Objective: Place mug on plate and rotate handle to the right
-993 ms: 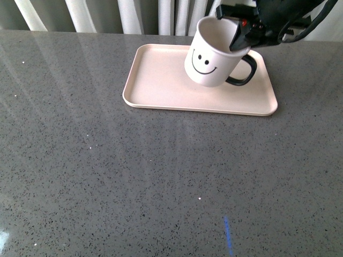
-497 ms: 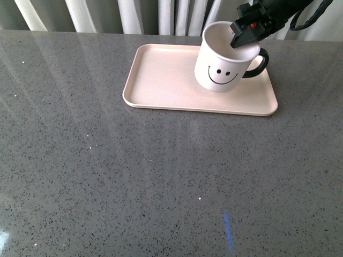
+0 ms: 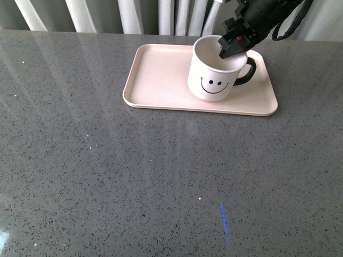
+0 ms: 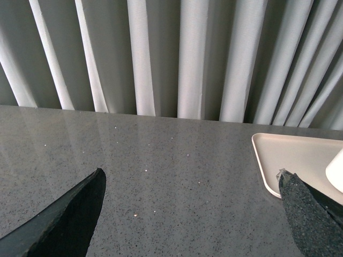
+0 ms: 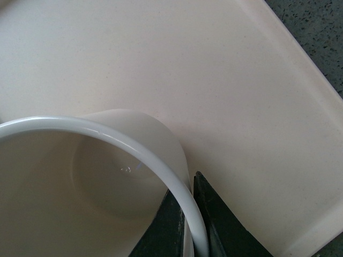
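The white mug (image 3: 210,75) with a black smiley face stands on the right half of the pale pink plate (image 3: 161,80). Its black handle (image 3: 246,72) points right. My right gripper (image 3: 234,44) is shut on the mug's rim, one finger inside and one outside. In the right wrist view the rim (image 5: 134,144) runs between the dark fingertips (image 5: 211,214) of the gripper (image 5: 188,187), above the plate (image 5: 241,96). My left gripper (image 4: 190,182) is open and empty over bare table, out of the front view; the plate's corner (image 4: 284,155) and a sliver of the mug (image 4: 336,170) show beside it.
The grey speckled table (image 3: 134,176) stretches wide in front of the plate. Pale curtains (image 4: 187,53) hang behind the table's far edge. A blue mark (image 3: 225,219) lies on the table near the front.
The mug has swung from tilted with its face turned left to upright, then moved a little left and down onto the plate. The right gripper stays shut on its rim.
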`<state>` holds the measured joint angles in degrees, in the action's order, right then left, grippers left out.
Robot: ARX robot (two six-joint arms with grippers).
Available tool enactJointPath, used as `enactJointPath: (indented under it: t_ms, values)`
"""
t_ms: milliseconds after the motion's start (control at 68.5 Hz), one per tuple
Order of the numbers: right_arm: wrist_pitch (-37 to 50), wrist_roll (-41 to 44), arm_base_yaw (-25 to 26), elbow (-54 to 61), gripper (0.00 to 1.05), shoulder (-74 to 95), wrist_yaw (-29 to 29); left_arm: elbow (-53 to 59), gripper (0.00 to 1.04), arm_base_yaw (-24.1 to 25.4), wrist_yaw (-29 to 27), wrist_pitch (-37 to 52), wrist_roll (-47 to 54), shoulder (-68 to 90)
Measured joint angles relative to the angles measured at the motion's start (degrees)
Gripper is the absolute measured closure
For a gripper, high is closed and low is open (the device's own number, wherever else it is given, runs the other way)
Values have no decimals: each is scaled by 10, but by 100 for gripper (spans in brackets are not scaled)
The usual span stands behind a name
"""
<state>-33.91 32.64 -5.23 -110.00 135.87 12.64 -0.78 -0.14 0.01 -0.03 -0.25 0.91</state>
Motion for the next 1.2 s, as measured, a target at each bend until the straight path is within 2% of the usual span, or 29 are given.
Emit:
enactJointPath:
  t_ms: [394, 687, 818, 993, 1198]
  values:
    - [-15, 16, -3, -19, 103, 12, -1, 0, 9, 0, 0, 0, 0, 0]
    - [-18, 19, -3, -20, 61, 14, -6, 0, 9, 0, 0, 0, 0, 0]
    - [-21, 18, -3, -31, 32, 14, -1, 0, 9, 0, 0, 0, 0, 0]
    - [-19, 17, -3, -31, 8, 5, 6, 0, 9, 0, 0, 0, 0, 0]
    - [4, 15, 2, -8, 9, -45, 23, 0, 9, 0, 0, 0, 0, 0]
